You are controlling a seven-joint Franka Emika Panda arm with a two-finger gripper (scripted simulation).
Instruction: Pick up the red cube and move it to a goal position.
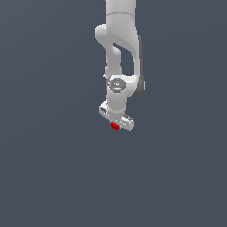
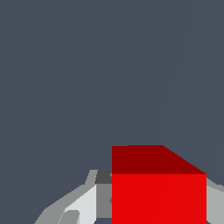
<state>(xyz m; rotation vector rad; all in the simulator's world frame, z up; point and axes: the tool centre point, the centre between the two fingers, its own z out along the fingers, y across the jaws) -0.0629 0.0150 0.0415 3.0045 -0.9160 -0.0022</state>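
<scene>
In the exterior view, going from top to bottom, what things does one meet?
Robot arm → hand → red cube, which sits at the hand's lower edge. Around them there is only plain dark background.

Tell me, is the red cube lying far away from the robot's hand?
No, the red cube sits right at the gripper, looming between its fingers in the wrist view.

You look at a sim scene, not a real room: flat dark grey-blue backdrop everywhere, no walls or furniture. The white robot arm [image 1: 119,66] has smooth, plain shading w/o texture, and the red cube [image 2: 158,192] is flat colour w/ hard edges.
</scene>
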